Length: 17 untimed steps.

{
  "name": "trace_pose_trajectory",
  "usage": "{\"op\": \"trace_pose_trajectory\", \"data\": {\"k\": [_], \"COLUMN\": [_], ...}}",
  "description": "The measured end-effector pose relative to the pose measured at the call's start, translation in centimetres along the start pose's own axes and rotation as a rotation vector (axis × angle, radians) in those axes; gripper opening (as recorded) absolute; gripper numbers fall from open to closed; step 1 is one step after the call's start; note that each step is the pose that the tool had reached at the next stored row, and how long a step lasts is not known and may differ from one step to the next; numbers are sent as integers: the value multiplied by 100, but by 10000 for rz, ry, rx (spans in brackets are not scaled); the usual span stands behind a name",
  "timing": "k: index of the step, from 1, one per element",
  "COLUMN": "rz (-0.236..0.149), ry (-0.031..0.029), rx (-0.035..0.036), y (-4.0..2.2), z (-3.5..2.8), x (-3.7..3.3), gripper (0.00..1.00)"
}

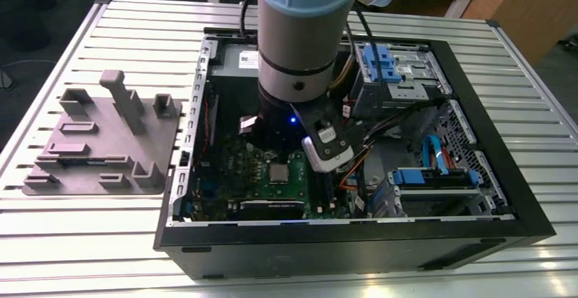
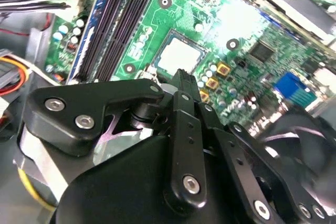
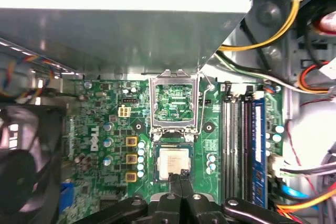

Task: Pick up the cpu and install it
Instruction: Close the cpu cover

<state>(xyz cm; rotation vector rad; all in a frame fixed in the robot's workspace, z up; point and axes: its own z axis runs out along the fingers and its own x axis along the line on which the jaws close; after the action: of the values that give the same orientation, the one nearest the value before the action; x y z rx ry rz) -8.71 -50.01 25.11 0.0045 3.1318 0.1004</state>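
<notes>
- Exterior view: an open computer case [image 1: 505, 210] lies on the slatted counter [image 1: 91, 244], with the green motherboard [image 1: 243, 162] on its floor.
  - The cpu [image 1: 278, 172] lies flat near the middle of the motherboard.
  - The arm [image 1: 298, 40] reaches down into the case over the motherboard, just past the cpu.
  - Beyond the motherboard's far edge, a grey box [image 1: 226, 68] carries a white label [image 1: 248, 59]; its print is too small to read.
  - Outside the case, well apart from the motherboard toward the exterior view's left, a grey plate [image 1: 99, 149] with upright blocks rests on the counter.
- First wrist view: the cpu [image 3: 173, 160] sits in its socket on the motherboard [image 3: 105, 108], and faint print on its silvery top cannot be read.
  - The socket's hinged metal frame [image 3: 154, 103] is swung open just beside the cpu.
  - White lettering [image 3: 95, 138] is printed on the motherboard.
  - The end effector [image 3: 180, 173] has its black fingers [image 3: 176, 187] drawn together and grips nothing.
  - Its tips overlap the cpu's near edge; whether they touch it cannot be told.
- Second wrist view: the end effector [image 2: 185, 75] points its closed tips at the edge of the cpu [image 2: 180, 55], which lies flat in the socket.
  - The dark memory slots [image 2: 121, 19] run along the motherboard's side.
</notes>
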Motion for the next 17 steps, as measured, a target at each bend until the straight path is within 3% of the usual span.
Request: {"op": "trace_pose_trajectory", "data": {"k": [2,9,17], "rz": [-1,-85,-1499], "ry": [-11,-11,80], "rx": [3,4,-8], "y": [5,6,5], "z": [-73,-79,-76], "x": [1,1,1], "gripper": [10,10,10]}}
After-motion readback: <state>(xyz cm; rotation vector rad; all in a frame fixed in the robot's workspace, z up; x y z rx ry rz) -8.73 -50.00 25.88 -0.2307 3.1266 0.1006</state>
